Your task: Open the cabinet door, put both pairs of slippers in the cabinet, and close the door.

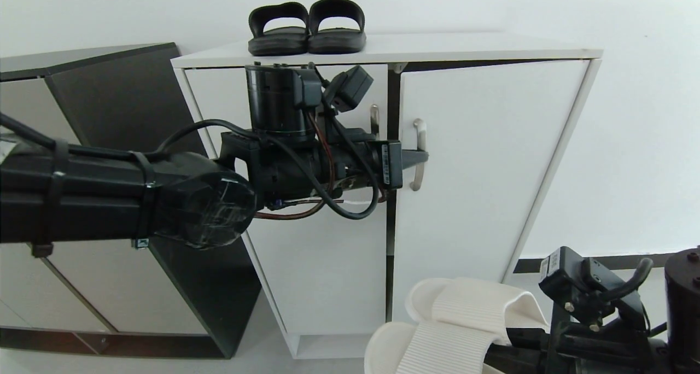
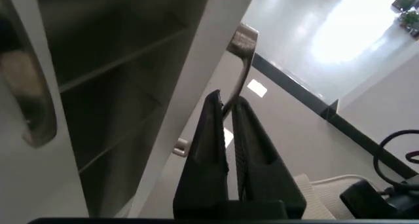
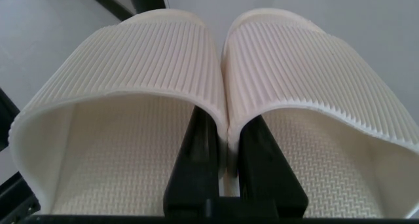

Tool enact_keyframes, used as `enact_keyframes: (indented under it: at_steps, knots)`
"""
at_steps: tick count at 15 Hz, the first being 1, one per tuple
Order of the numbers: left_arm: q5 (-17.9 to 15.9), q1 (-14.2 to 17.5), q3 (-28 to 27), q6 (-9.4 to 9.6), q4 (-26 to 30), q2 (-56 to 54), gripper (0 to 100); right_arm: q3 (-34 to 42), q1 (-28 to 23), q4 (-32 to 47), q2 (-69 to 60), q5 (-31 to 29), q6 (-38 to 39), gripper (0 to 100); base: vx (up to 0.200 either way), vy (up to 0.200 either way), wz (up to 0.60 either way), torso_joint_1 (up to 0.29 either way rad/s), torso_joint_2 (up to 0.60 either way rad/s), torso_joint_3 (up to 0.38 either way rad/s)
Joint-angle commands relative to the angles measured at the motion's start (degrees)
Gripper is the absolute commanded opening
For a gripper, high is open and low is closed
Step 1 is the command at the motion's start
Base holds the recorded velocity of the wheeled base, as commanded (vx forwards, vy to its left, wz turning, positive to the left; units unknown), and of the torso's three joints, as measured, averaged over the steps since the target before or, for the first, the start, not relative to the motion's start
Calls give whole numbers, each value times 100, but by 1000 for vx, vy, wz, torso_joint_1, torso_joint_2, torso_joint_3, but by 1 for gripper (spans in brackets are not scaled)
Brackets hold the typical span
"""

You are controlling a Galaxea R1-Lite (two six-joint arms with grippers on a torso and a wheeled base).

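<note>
A white two-door cabinet (image 1: 339, 264) stands before me. Its right door (image 1: 486, 161) is slightly ajar, with a dark gap along its top and inner edge. My left gripper (image 1: 418, 158) is shut on that door's metal handle (image 1: 420, 130). In the left wrist view the gripper (image 2: 227, 105) pinches the handle (image 2: 243, 47), and shelves (image 2: 111, 60) show inside. A pair of black slippers (image 1: 306, 29) sits on the cabinet top. At the lower right, my right gripper (image 3: 226, 129) is shut on the touching inner walls of a pair of white ribbed slippers (image 3: 216, 67) (image 1: 459, 325).
A dark cabinet (image 1: 126, 89) stands directly left of the white one, behind my left arm. The left door's handle (image 1: 374, 120) is close beside the held one. White wall and a black baseboard (image 1: 601, 262) lie to the right, with open floor below.
</note>
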Motion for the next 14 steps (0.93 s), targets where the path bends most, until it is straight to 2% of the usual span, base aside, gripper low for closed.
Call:
enact_keyframes:
  at_steps: [1, 3, 6, 11, 14]
  knots:
    - [13, -120, 389, -2, -177, -380, 0, 12, 2, -4, -68, 8, -1, 0, 0, 0, 0, 0, 0, 0]
    - [39, -234, 776, -2, -352, -626, 0, 21, 2, -4, -59, -1, -1, 0, 0, 0, 0, 0, 0, 0]
    - [39, -234, 1136, -10, -440, -987, 0, 21, 63, -4, -50, 8, -10, 0, 0, 0, 0, 0, 0, 0]
    - [39, 161, 987, -37, -440, -881, 0, 39, 134, 5, -59, -1, -10, 0, 0, 0, 0, 0, 0, 0]
    - [285, 161, 556, -116, -423, -521, 0, 47, 230, 14, -50, -19, -10, 0, 0, 0, 0, 0, 0, 0]
